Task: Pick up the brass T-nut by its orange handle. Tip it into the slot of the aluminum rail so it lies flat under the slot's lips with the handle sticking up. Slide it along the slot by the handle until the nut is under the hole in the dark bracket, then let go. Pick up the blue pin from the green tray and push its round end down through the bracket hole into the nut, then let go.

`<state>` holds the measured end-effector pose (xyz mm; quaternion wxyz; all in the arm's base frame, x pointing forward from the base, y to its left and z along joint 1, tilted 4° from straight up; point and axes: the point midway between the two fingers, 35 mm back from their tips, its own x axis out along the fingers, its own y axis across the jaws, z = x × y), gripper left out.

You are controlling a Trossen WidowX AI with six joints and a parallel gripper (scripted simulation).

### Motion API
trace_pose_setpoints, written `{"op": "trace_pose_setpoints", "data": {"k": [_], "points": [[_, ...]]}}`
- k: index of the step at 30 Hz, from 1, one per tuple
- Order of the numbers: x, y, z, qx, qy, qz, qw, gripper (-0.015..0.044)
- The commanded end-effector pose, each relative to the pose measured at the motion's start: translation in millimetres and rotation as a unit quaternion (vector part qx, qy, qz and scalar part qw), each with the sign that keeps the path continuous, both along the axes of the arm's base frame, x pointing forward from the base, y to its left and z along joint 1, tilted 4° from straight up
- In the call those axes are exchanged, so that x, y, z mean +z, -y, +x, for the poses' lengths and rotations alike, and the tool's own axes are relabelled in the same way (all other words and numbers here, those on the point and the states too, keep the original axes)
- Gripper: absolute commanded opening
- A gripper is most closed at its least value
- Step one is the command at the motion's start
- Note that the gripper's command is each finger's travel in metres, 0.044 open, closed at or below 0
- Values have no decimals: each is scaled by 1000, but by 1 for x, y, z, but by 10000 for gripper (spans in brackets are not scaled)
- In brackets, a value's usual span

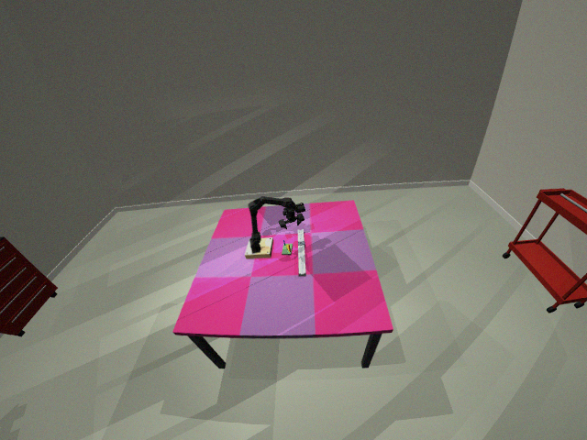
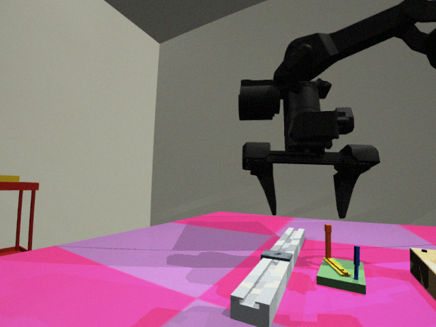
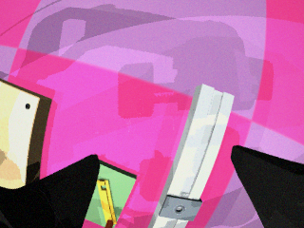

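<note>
The gripper [image 1: 292, 225] [image 2: 307, 215] [image 3: 164, 154] is open and empty, high above the table. The orange handle [image 2: 328, 242] stands upright at the far end of the brass-yellow piece [image 2: 336, 266] [image 3: 106, 197] on the green tray [image 1: 284, 251] [image 2: 339, 285] [image 3: 124, 182]. The blue pin [image 2: 356, 258] stands upright at the tray's near right in the exterior view; it is hidden in the wrist view. The aluminum rail [image 1: 302, 262] [image 2: 248, 285] [image 3: 186, 166] lies left of the tray in the exterior view, slot up. The dark bracket [image 2: 267, 256] [image 3: 190, 212] spans it; its hole shows on top.
The arm's pale base board [image 1: 265, 252] [image 2: 428, 261] [image 3: 16, 128] is on the other side of the tray from the rail. A red cart [image 1: 545, 265] [image 2: 21, 186] and a dark red cabinet [image 1: 21, 289] stand away from the table.
</note>
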<state>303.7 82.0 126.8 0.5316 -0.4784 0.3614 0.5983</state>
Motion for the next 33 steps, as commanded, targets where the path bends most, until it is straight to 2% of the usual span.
{"op": "trace_pose_setpoints", "data": {"k": [1,9,14,22,33], "points": [[8,51,-6,4,-3,-6,1000,440],[22,144,-49,9,-20,8,1000,440],[18,145,-50,9,-20,9,1000,440],[-33,142,-49,9,-20,9,1000,440],[-48,141,-50,9,-20,9,1000,440]]}}
